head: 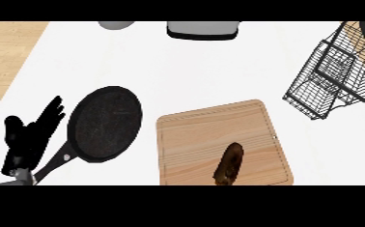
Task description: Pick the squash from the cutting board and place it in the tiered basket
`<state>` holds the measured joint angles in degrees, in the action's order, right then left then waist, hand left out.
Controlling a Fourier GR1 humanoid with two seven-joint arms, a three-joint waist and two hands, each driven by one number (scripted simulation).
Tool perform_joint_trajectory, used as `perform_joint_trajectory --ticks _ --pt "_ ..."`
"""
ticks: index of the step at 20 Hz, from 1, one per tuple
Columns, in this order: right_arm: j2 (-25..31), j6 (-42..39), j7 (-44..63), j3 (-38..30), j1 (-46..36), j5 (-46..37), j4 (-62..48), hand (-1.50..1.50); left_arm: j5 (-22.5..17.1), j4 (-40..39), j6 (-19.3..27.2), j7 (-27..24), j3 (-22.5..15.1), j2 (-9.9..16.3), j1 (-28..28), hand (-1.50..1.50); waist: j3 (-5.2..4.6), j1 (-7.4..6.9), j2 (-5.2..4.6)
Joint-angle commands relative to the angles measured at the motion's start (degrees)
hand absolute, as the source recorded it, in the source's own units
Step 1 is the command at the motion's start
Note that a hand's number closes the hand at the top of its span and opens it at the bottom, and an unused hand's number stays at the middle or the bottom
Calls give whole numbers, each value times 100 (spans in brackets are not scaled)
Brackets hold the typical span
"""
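Fingers [51, 111] on my left hand [25, 139] are straight and spread, pointing up near the view's left edge, holding nothing; that hand is resting. I see only this one hand; my right hand is nowhere on my screen.

Counting from the left: one black frying pan [105, 122], its handle [53, 165] running down toward the left hand, round part just right of the fingers. It has nothing in it. Up at the top edge I count one grey rounded object [117, 25] and one grey and black appliance [203, 29], both cut off, and I can't tell what they are.

Next, one wooden cutting board [206, 132] sits on the white counter [200, 71], right of the pan. On it lies one squash [229, 164], dark brown and elongated, tilted, near the board's lower edge.

Far right, one black wire tiered basket [324, 81], tilted in my view; I can't tell what its tiers hold.

So the squash lies on the board, well apart from my left fingers, with the pan between them, and well apart from the basket too.
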<state>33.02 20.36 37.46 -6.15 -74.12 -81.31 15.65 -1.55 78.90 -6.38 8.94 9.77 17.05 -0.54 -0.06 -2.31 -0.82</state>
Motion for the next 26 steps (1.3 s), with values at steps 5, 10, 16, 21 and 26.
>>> perform_joint_trajectory --ticks 5,10,16,21,26 --pt "423 -716 -720 189 -390 -241 -358 150 -67 -20 -108 166 -7 -36 80 0 8 8 0" --pt "399 -1388 -831 329 -626 -393 -530 150 42 282 29 247 1 -33 -32 0 8 -16 8" --pt "422 -1949 -235 -265 -457 147 -1021 150 -83 210 -119 385 111 122 229 0 12 -44 -14" --pt "512 -2283 433 -531 -134 415 -1228 -150 -4 236 -97 129 38 -13 -53 0 13 -44 -9" --pt "659 -1783 340 -815 -4 759 -689 -150 175 65 94 85 -112 -273 9 0 12 55 11"
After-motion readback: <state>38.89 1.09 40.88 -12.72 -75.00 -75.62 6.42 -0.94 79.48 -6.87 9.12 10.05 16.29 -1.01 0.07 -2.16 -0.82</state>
